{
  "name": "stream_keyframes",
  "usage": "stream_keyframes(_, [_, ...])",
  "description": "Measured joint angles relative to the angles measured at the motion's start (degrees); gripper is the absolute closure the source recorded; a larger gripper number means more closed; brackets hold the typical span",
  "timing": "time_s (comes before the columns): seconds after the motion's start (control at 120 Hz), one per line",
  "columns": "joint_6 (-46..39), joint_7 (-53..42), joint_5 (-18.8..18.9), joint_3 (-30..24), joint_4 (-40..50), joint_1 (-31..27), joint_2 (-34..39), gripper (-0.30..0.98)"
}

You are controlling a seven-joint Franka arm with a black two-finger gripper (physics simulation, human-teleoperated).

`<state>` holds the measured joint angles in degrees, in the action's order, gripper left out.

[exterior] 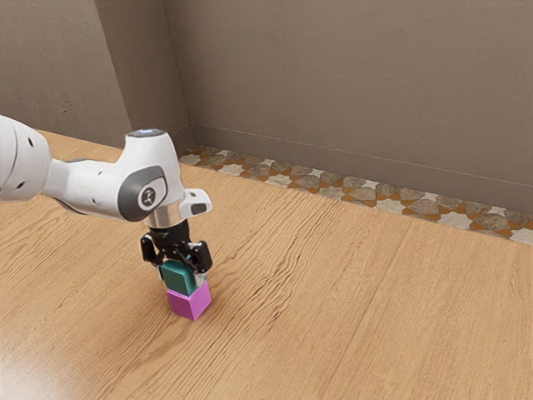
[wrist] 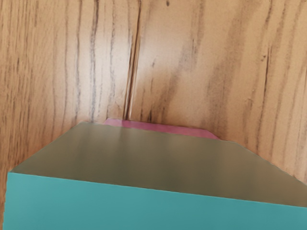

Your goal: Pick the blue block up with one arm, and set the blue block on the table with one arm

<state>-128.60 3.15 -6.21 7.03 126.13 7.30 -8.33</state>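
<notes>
Blue block (exterior: 176,277), a smooth, sharp-edged cube leaning to teal, sits beneath the black two-finger gripper (exterior: 178,267); whether the fingers are open or closed on it, I cannot tell. It is over the magenta-pink cube (exterior: 187,303), slightly offset, so that part of the pink top peeps out. In the exterior view its sides are a deep, muted green-blue; in the wrist view, close under my hand, one plain face is bright turquoise and the adjoining one a dull grey-brown with soft streaks (rather like smoked glass).

Beneath the pair, the pink cube stands with crisp corners on the wooden table (exterior: 350,308), honey-coloured, with dark, wavy grain and a narrow groove visible in the wrist view. Above the gripper comes the smooth white arm (exterior: 90,185) with its grey trim, reaching in from the exterior view's left. Beyond the table lies a floor (exterior: 346,187) of patterned stone in cream, brown and rust, then a matt, taupe wall (exterior: 350,83), lightly roughened like plaster.
</notes>
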Motion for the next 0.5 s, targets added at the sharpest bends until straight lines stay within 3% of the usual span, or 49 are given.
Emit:
stream_keyframes(0.192, [-0.6, 0.3, 0.7, 0.1, -0.2, 0.0, 0.9, 0.28])
stream_keyframes(0.35, [2.2, 0.6, 3.6, 1.2, -3.6, 0.6, 4.7, 0.27])
stream_keyframes(0.5, [4.8, -0.8, 4.4, 9.4, -7.6, 1.2, 2.2, 0.25])
